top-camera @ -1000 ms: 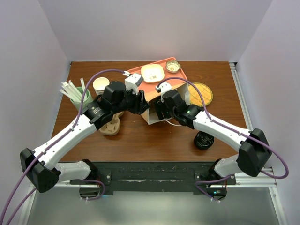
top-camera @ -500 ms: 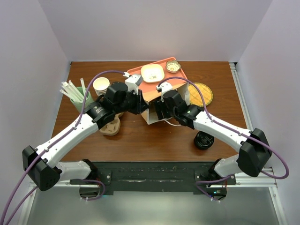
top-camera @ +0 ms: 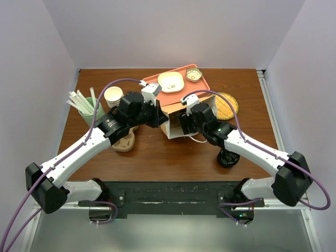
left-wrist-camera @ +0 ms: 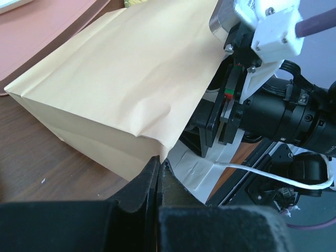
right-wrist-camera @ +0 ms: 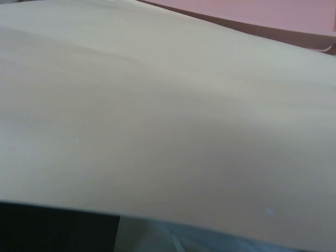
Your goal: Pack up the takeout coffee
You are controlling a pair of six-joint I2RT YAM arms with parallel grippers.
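Note:
The brown paper bag (top-camera: 176, 107) lies on its side in the middle of the table, its mouth towards the near left. It also fills the left wrist view (left-wrist-camera: 121, 79) and the right wrist view (right-wrist-camera: 168, 105). My left gripper (top-camera: 160, 117) is shut on the edge of the bag's mouth (left-wrist-camera: 159, 160). My right gripper (top-camera: 184, 126) is at the bag's mouth, its fingers (left-wrist-camera: 219, 123) partly under the paper. Its jaws are part open; I cannot tell whether they hold anything. The takeout coffee is hidden.
An orange tray (top-camera: 203, 86) with a plate and a small bowl stands behind the bag. A woven mat (top-camera: 228, 105) lies at the right. A squat black round piece (top-camera: 229, 157) stands under the right arm. At the left are a green cup of straws (top-camera: 86, 107), cream cups (top-camera: 113, 96) and brown rings (top-camera: 123, 142).
My right arm has swung a little to the right, and its wrist has shifted right at the bag's mouth. The left gripper has just shut on the bag's edge.

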